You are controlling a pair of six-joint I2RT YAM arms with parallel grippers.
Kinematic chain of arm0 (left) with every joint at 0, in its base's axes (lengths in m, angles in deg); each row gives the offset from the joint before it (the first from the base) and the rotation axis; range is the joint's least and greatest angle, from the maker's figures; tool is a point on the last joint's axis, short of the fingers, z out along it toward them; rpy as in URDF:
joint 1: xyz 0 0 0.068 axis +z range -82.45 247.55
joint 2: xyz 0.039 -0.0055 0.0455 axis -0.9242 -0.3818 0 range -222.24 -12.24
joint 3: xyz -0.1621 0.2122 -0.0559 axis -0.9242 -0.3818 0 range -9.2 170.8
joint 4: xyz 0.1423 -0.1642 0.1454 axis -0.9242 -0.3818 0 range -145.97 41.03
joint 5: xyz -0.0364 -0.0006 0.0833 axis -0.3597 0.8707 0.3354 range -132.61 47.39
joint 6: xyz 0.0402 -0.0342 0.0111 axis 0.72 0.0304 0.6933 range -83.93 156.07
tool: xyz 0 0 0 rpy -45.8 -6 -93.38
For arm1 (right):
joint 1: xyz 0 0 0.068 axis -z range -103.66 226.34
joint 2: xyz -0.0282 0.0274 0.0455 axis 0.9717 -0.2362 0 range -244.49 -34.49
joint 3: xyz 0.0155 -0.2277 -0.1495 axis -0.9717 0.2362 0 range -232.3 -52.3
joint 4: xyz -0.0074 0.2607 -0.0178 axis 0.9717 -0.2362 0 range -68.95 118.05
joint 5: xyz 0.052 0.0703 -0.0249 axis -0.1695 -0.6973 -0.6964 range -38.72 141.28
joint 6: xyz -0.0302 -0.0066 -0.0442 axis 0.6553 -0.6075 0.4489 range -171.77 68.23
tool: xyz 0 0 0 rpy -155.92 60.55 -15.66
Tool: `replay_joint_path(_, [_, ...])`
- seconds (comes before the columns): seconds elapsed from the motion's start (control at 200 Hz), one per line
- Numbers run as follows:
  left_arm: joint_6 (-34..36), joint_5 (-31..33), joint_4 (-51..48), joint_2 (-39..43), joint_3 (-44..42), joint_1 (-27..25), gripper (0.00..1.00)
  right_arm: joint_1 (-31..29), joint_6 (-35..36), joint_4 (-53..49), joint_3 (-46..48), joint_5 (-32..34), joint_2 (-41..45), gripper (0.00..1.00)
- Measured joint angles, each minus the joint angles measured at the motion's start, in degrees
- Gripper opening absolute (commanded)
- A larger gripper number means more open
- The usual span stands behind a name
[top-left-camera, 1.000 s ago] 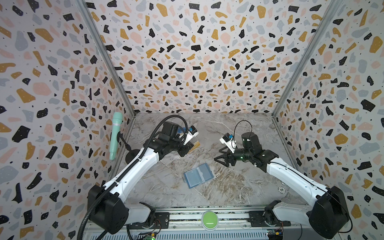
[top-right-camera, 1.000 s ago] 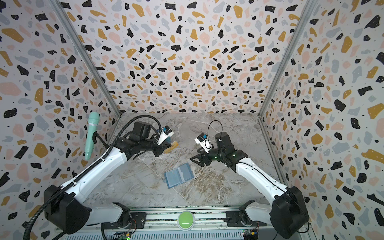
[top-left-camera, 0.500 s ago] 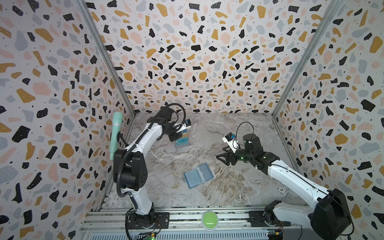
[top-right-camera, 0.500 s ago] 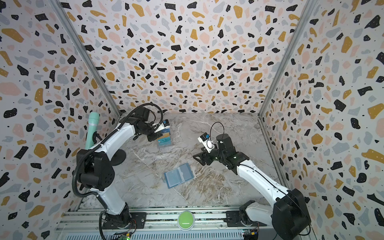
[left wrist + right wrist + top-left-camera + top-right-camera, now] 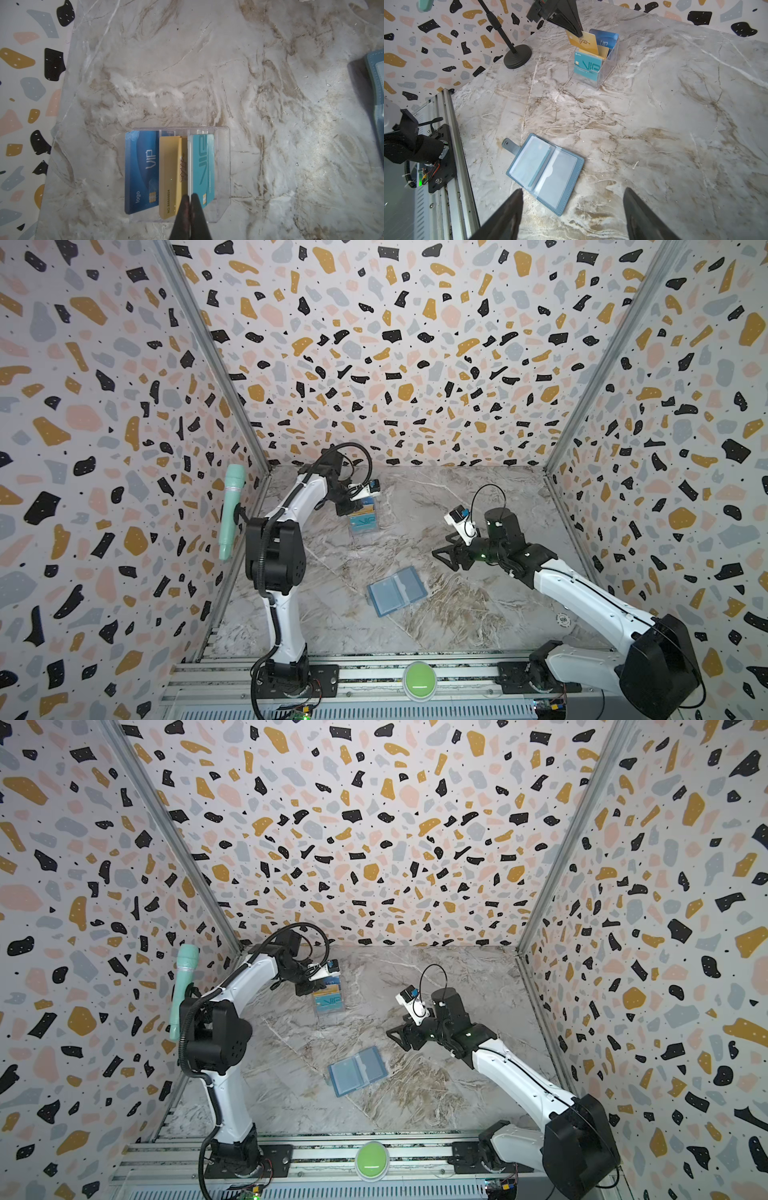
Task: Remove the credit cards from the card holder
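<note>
The marble tabletop (image 5: pixel 478 497) is seen in both top views. The left arm (image 5: pixel 299 497) is stretched to the upper left of centre and the right arm (image 5: pixel 582 597) is set at the right. A clear tiered rack (image 5: pixel 365 526), upper left of centre, is filled with blue, golden and teal credit cards (image 5: pixel 143 166). The slate-blue card holder (image 5: pixel 397 591) is laid open just below centre, touched by neither gripper. The left gripper (image 5: pixel 578 33) is clamped on 1 golden-yellow card (image 5: pixel 586 42), held higher than the rest. The right gripper (image 5: pixel 572 190) is spread wide above the table.

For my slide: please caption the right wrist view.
Right gripper open near the card holder; left gripper pinching a yellow card.
</note>
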Motion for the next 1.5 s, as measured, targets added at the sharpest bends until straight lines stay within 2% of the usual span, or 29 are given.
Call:
replay_joint_path(0.611, [0.28,-1.46,4.76,-1.92,-0.28,0.46,0.00,0.00,0.00,0.39,0.76,-0.07,-0.04,0.76])
replay_joint_path(1.502, [-1.22,-1.44,6.27,-1.95,-3.28,1.51,0.00,0.00,0.04,0.42,0.83,-0.09,-0.04,0.76])
